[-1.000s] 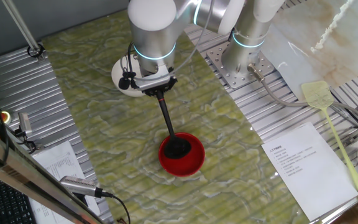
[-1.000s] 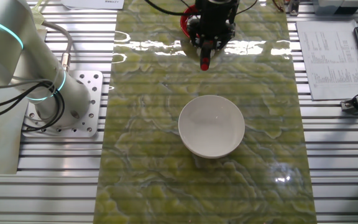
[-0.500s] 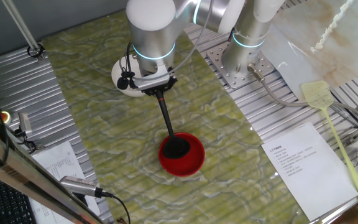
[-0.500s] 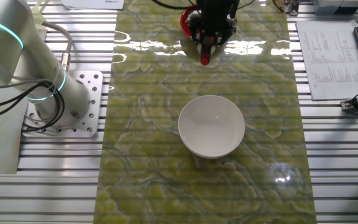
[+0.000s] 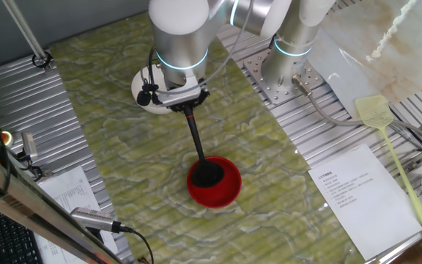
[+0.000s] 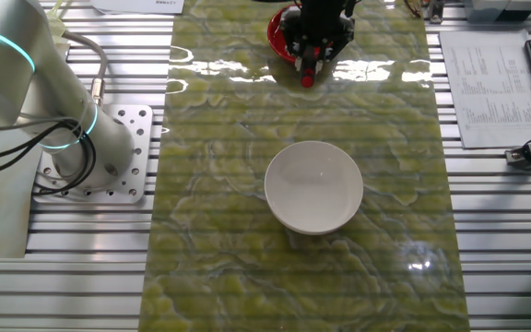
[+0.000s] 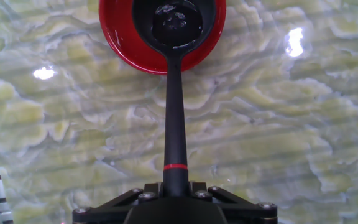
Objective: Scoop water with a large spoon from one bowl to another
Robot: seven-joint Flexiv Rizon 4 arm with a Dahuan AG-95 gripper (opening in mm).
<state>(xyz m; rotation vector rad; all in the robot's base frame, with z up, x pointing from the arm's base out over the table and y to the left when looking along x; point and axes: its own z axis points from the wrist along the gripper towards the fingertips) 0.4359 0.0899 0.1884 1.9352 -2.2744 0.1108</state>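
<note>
We see our gripper (image 7: 175,190) clamped on the large spoon (image 7: 174,106) handle, scoop sitting in the red bowl (image 5: 215,182), faint sheen inside, white bowl (image 6: 313,186) well apart

Black large spoon (image 7: 174,93) scoop rests inside red bowl (image 7: 120,37).

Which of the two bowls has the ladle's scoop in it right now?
The red bowl. The black ladle dips into it, while the white bowl sits apart with nothing in it.
</note>
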